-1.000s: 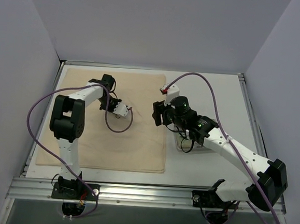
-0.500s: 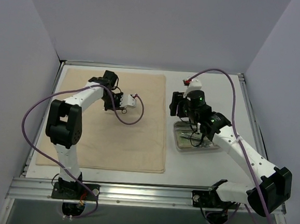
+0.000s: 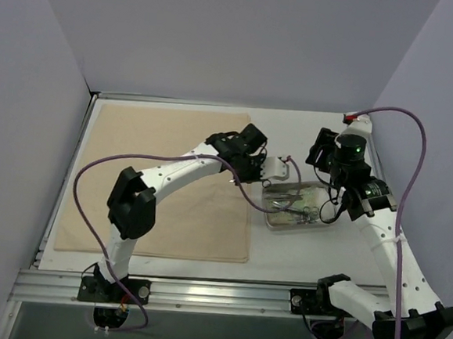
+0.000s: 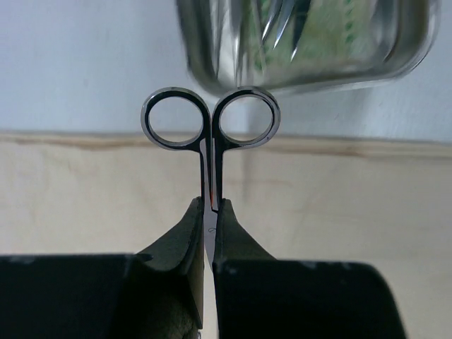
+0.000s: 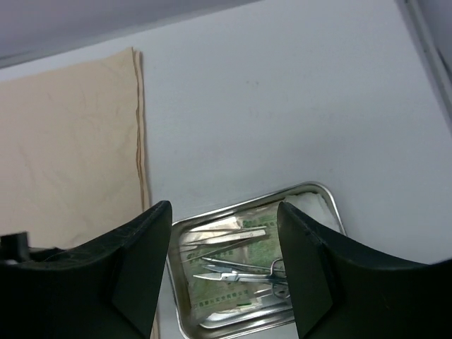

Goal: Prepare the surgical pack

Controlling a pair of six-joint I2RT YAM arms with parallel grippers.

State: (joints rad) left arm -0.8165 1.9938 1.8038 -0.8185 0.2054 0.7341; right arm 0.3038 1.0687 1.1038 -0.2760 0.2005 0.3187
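Scissors [image 4: 210, 127] are pinched in the left end effector [image 4: 210, 212], whose fingers are closed almost fully on the thin steel. The two ring handles point away from the wrist toward the tray [image 3: 273, 224]. In the left wrist view the rings overlap the tray's rim, and whether they touch it cannot be told. The left arm reaches across the cloth [image 3: 153, 203] to the right, so its end effector is just past the cloth's right edge, by the tray's far left corner.

The cloth lies flat on the left half of the surface [image 3: 308, 129]. The tray sits on the bare surface just beside the cloth's right edge. Inside it are pale green packets [image 5: 233, 286], tweezers [image 5: 222, 234] and another ringed steel tool [image 5: 244, 274].

The right end effector [image 5: 224, 208] hangs above the tray's far side with its fingers spread about halfway and nothing between them.
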